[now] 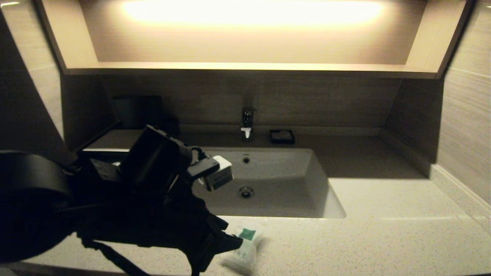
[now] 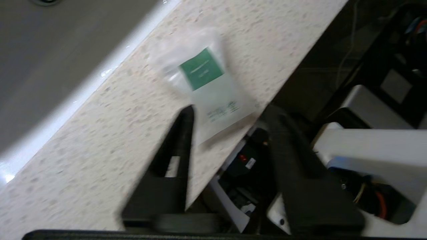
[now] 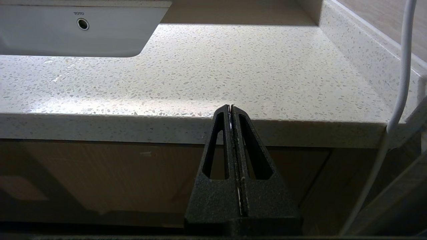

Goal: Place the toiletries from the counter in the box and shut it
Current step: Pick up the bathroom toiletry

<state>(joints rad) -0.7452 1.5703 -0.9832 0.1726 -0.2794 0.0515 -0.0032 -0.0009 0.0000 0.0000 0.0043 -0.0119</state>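
Note:
The small white pillow pouch (image 1: 244,248) with a green label lies at the front edge of the speckled counter (image 1: 383,230), in front of the basin. My left gripper (image 1: 229,245) hangs just beside it. In the left wrist view its jaws are open (image 2: 230,111), and the near end of the pouch (image 2: 210,90) lies just ahead of and between the fingertips, not gripped. The box (image 1: 109,142) sits to the left of the basin, mostly hidden behind my left arm. The long stick-shaped packet is out of view. My right gripper (image 3: 231,107) is shut and empty, just in front of the counter's front edge and above its top.
The sunken white basin (image 1: 299,184) fills the middle of the counter, with a faucet (image 1: 247,123) behind it. A tiny black square dish (image 1: 282,136) sits at the back. A dark tumbler (image 1: 128,111) stands behind the box. Walls close both sides.

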